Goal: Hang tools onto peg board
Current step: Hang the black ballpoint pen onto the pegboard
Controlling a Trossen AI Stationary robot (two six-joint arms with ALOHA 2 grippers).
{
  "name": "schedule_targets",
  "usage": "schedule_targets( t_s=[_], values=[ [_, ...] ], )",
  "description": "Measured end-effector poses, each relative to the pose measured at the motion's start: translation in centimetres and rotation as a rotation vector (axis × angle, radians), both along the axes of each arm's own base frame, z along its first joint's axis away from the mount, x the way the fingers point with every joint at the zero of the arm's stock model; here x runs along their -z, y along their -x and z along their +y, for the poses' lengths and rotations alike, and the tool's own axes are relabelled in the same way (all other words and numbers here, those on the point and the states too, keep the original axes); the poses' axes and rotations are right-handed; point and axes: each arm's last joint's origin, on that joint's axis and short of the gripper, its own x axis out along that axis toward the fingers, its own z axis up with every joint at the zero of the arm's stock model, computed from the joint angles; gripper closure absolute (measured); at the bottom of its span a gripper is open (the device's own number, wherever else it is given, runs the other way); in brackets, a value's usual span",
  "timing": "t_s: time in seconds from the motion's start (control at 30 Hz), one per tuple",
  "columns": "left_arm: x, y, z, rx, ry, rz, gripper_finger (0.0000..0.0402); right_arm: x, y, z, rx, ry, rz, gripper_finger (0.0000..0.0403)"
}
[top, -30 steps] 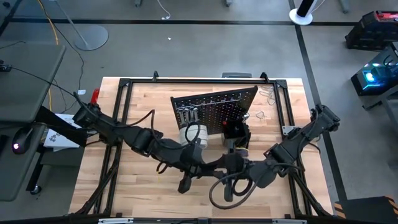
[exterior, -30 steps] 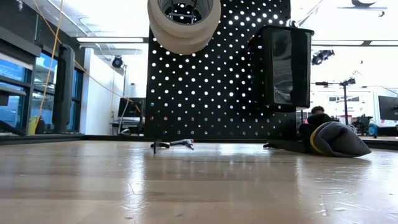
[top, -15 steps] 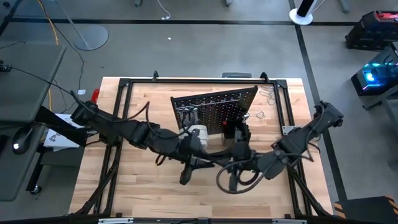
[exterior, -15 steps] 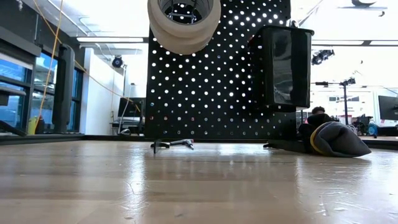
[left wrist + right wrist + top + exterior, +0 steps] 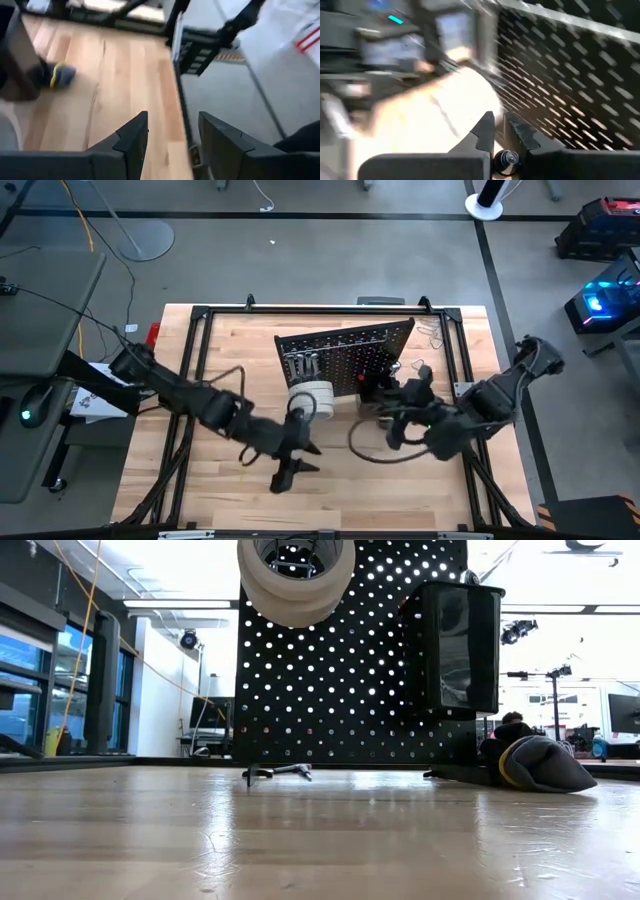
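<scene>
White tape rolls [image 5: 296,580] on peg board [image 5: 350,650]; glove bundle [image 5: 540,762] beside.

My left arm reaches in from the table's left edge across to the middle front, where my left gripper [image 5: 290,470] sits high with its fingers [image 5: 131,137] parted and nothing between them. My right arm comes in from the right edge, elbow bent, and my right gripper [image 5: 392,392] sits toward the centre, fingers [image 5: 485,131] nearly together.
</scene>
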Motion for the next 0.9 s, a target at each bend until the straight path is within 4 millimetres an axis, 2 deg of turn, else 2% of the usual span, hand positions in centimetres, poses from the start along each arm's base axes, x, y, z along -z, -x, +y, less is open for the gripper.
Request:
schedule_targets(
  t_s=[0.13,0.23,0.47,0.6,0.7,0.9],
  values=[
    [2.3,0.5,-1.3,-0.053,0.004,0.01,0.0234,1.8,0.7,-1.5,0.162,0.006,0.106,0.0388],
    [3.6,0.6,-1.7,-0.088,0.042,0.021,0.0234,2.7,0.5,-2.6,0.25,0.022,0.172,0.0388],
    [4.1,0.6,-2.0,-0.12,0.108,0.012,0.0234,4.1,-1.4,-3.9,0.272,0.012,0.302,0.0388],
    [3.7,0.9,-2.1,-0.109,0.124,0.001,0.0234,4.3,-1.9,-4.7,0.314,-0.022,0.303,0.0382],
    [3.2,1.3,-2.1,-0.099,0.13,-0.004,0.0234,4.4,-2.1,-5.2,0.347,-0.069,0.295,0.0342],
    [1.9,2.7,-1.7,-0.098,0.107,-0.026,0.0234,4.4,-2.6,-5.7,0.342,-0.134,0.301,0.0231]
  ],
)
